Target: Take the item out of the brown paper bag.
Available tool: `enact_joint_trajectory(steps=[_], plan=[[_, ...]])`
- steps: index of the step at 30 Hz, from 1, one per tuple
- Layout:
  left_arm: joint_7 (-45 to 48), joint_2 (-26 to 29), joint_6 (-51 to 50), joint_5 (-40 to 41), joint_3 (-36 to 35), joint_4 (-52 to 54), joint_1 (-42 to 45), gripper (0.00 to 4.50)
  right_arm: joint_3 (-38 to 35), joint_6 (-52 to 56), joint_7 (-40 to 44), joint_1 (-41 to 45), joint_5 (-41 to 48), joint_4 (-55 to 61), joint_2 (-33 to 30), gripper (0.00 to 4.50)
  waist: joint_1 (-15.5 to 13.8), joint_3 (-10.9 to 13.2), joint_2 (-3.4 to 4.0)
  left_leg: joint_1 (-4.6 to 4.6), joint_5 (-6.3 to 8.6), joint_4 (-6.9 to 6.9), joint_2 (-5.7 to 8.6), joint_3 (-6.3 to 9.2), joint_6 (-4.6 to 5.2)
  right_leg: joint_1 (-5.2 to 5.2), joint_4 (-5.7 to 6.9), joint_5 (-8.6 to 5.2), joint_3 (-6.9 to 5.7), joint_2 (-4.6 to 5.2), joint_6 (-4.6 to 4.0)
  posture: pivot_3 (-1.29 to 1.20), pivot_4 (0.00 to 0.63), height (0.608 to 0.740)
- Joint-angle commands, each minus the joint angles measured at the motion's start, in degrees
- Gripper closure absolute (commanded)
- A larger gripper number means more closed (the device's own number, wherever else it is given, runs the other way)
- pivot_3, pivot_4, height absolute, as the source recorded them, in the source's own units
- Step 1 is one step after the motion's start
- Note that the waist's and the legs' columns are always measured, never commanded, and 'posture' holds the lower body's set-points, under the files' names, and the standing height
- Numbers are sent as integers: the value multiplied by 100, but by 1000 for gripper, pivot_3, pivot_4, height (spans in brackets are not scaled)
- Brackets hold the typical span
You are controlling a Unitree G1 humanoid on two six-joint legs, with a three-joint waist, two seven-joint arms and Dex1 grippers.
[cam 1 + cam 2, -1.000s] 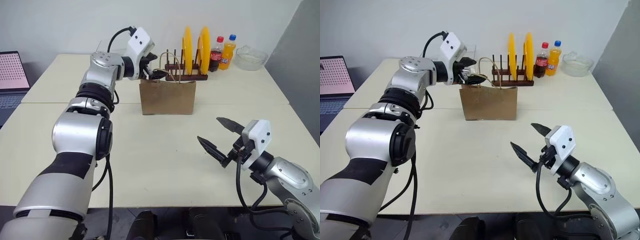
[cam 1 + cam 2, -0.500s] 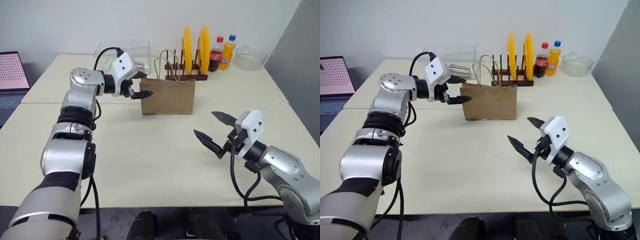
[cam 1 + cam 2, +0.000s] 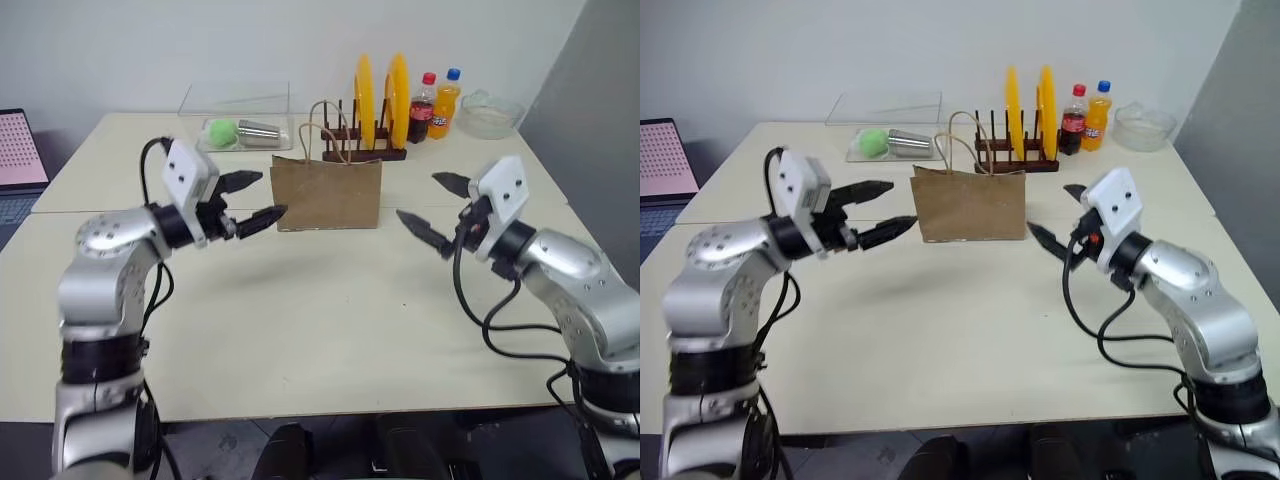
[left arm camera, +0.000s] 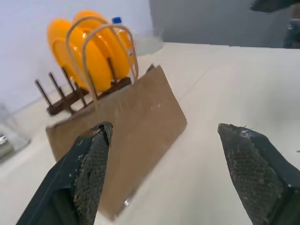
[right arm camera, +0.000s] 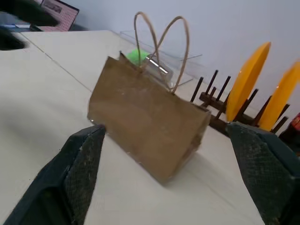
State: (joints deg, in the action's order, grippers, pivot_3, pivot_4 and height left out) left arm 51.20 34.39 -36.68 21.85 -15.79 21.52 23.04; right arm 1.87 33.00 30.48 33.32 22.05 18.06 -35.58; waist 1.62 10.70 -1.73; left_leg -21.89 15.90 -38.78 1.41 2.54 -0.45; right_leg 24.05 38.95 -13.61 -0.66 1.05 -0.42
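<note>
Brown paper bag (image 3: 325, 194) upright mid-bench, handles up, bottle not visible inside. Directly behind, toward the far edge: wooden rack (image 3: 360, 152) with two yellow plates (image 3: 398, 97), cola and orange bottles (image 3: 437, 103), glass bowl (image 3: 488, 113); clear tray (image 3: 236, 122) far-left. Left gripper (image 3: 255, 200) and right gripper (image 3: 432, 208) flanking, jaws wide, empty.

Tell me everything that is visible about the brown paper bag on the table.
The brown paper bag is creased kraft paper with two thin tan cord loop handles standing up from its top edge. It stands upright on the cream table, just in front of the wooden plate rack. Neither gripper touches it. Its contents cannot be seen.
</note>
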Motion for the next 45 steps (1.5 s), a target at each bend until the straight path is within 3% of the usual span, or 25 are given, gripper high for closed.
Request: enact_joint_trajectory(steps=[1,6,9,14,19,22,32,45], plan=[[-681,-146,-265,273,-243,1108,-477,662,317,-632,315,873,-521,-1076,141,1685,-9,0,0,1,0,-1,0,-1,0,0,-2,0,0,0,0,0,150,740],[-1269,-375,-224,218,-38,1836,-1577,662,678,-1698,547,2472,-1240,-3557,736,3590,-9,0,0,4,0,0,1,-10,0,1,-1,2,6,0,-3,0,150,740],[-1574,-492,-156,199,120,1950,-1746,662,992,-2800,467,3524,-1940,-5727,1114,4478,-8,0,0,2,0,3,1,-11,0,3,-1,4,5,0,-8,0,150,740],[-1794,-475,-103,241,253,1968,-1747,662,1468,-3912,-53,4719,-2984,-8386,1638,4478,-16,0,0,-1,0,5,1,-15,-1,2,-7,4,4,1,-13,0,150,740],[-1841,-371,-35,259,301,1916,-1694,662,1793,-4101,-580,5091,-3785,-9356,1996,4478,-8,1,2,-3,-1,10,1,-20,-3,6,-8,3,8,4,-16,0,150,740],[-1817,-293,-26,307,300,1942,-1699,662,1863,-4173,-427,5108,-4041,-9488,2082,4478,-7,2,3,-3,-1,11,1,-19,-3,7,-8,2,7,4,-16,0,150,740],[-1464,194,-98,740,198,2171,-2043,662,1711,-4590,1855,4959,-4012,-9344,1965,4478,27,4,8,7,1,16,-3,-19,-1,6,-5,2,7,1,-17,0,150,740],[-662,941,82,934,126,2512,-3194,662,1616,-4964,3202,4678,-3904,-8946,1724,4478,15,12,20,10,0,38,-2,-18,-2,7,-14,-2,6,2,-23,0,150,740]])
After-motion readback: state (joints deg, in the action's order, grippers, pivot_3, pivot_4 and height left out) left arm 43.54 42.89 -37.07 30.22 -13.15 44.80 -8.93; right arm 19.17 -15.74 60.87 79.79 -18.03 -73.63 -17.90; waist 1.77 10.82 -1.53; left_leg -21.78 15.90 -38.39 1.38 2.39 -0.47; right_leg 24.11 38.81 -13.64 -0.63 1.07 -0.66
